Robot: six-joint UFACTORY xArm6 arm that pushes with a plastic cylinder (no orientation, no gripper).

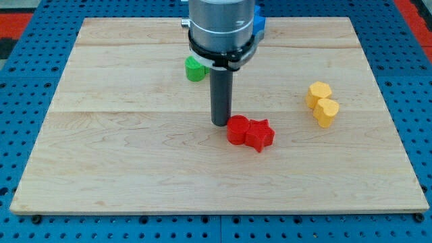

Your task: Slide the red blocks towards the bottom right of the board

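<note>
Two red blocks lie touching near the board's middle: a round red block (237, 129) on the left and a red star-shaped block (260, 134) on its right. My tip (220, 123) stands just left of the round red block, at its upper left edge, touching or nearly touching it. The rod rises from there to the arm's grey wrist (221, 27) at the view's top.
A green block (195, 69) sits partly behind the arm at upper middle. A blue block (259, 23) peeks out right of the wrist. Two yellow blocks, a hexagon (319, 92) and a heart (327, 111), sit touching at the right. The wooden board (121, 169) lies on a blue pegboard.
</note>
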